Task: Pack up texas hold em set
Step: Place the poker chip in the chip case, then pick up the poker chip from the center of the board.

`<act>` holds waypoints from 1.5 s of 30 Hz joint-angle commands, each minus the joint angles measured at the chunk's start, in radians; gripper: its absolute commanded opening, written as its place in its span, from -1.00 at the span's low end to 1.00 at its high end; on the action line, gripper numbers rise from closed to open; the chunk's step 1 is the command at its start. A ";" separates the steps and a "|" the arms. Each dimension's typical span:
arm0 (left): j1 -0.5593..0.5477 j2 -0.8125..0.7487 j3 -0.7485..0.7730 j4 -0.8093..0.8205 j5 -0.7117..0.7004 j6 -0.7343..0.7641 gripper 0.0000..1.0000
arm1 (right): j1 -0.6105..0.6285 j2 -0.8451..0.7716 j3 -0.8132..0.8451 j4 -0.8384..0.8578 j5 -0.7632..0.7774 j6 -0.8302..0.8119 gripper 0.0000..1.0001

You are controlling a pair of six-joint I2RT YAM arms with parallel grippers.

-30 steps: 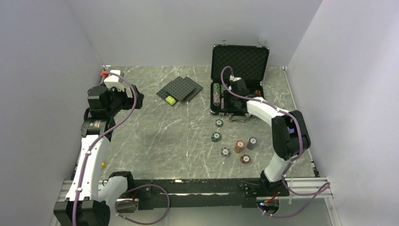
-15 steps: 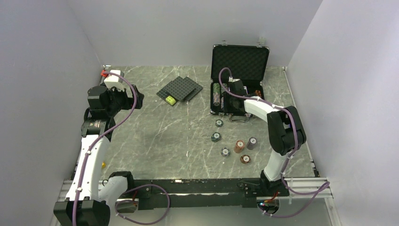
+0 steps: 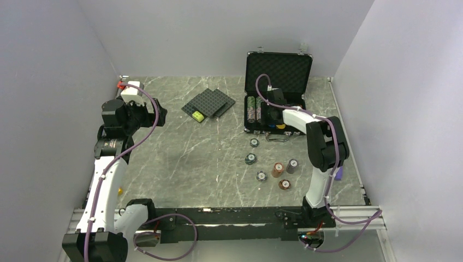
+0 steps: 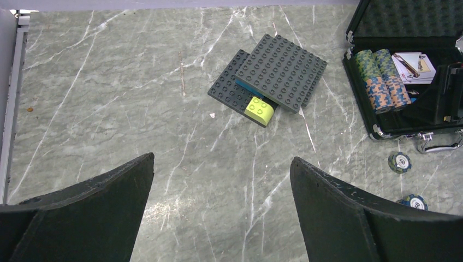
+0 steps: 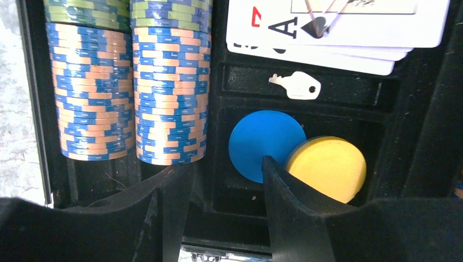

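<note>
Hovering spread and empty in the briefcase (image 5: 33, 109), right pincer (image 5: 221, 166) sits just beside the chip rows (image 5: 169, 98).

Open briefcase (image 3: 279, 70) with chip rows (image 5: 169, 87), cards (image 5: 333, 30), discs (image 5: 262, 139); loose chips (image 3: 278, 170) outside.

light: bright, even, overhead | shadows: soft | glare: faint on marble | blur: near jaws

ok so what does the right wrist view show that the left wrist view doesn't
Only right wrist: a small white key, a blue disc and a yellow disc in the case. Only left wrist: the grey studded plates, a lime brick, loose chips on the table. Both: the chip rows and the cards in the case.
</note>
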 commanded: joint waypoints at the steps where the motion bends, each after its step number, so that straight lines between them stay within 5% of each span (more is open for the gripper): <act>1: -0.004 0.003 -0.004 0.027 -0.002 -0.005 0.97 | -0.019 0.048 0.097 0.090 -0.009 0.009 0.06; 11: -0.003 0.003 -0.005 0.027 0.000 -0.005 0.97 | -0.020 0.021 0.086 0.075 0.016 -0.004 0.15; 22: -0.003 -0.001 -0.004 0.026 -0.001 -0.006 0.97 | -0.020 -0.211 0.016 -0.027 0.001 -0.072 0.78; 36: -0.004 -0.004 -0.002 0.023 0.000 -0.013 0.97 | 0.029 -0.543 -0.109 -0.570 -0.048 -0.039 0.73; 45: -0.003 -0.008 -0.004 0.023 -0.003 -0.013 0.97 | 0.155 -0.551 -0.182 -0.670 -0.043 0.062 0.70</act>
